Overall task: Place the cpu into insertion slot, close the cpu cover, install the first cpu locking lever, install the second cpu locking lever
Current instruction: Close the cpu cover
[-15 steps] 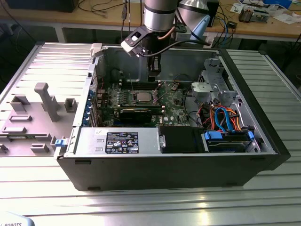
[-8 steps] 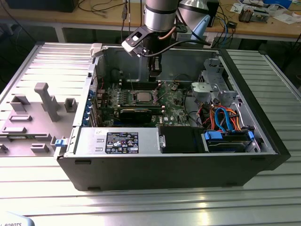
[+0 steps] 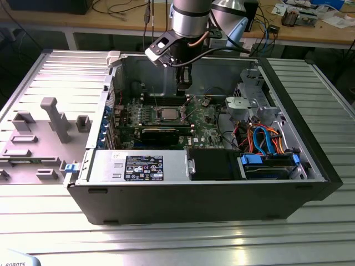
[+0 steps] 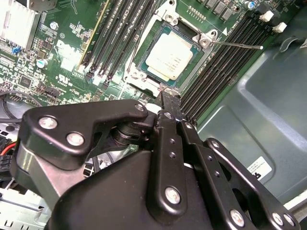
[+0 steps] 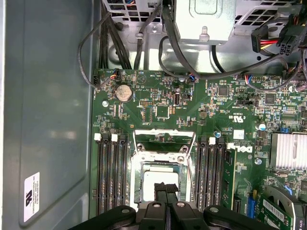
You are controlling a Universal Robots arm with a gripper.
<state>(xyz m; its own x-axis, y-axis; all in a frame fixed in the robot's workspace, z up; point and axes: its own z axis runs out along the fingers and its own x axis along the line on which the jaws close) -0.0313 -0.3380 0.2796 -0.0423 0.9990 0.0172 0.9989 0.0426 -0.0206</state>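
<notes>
The cpu (image 4: 170,56) shows its dull silver top and lies flat in the insertion slot, whose contact field is hidden under it. The cpu cover (image 4: 135,75) is up as an open silver frame beside the chip. One thin locking lever (image 4: 237,45) sticks out free over the memory slots. My gripper (image 4: 168,98) hovers just beside the socket with its black fingers pressed together and nothing between them. In the first wrist view the gripper (image 5: 166,187) overlaps the cpu (image 5: 156,177). In the exterior view the gripper (image 3: 183,95) hangs inside the open case, behind the socket (image 3: 169,113).
Black memory slots (image 5: 110,172) flank the socket on both sides. A long black graphics card (image 3: 161,133) lies in front of it, and a power supply (image 3: 138,166) sits at the case front. Drive cables (image 3: 266,138) fill the exterior view's right. The case wall (image 5: 48,120) stands close by.
</notes>
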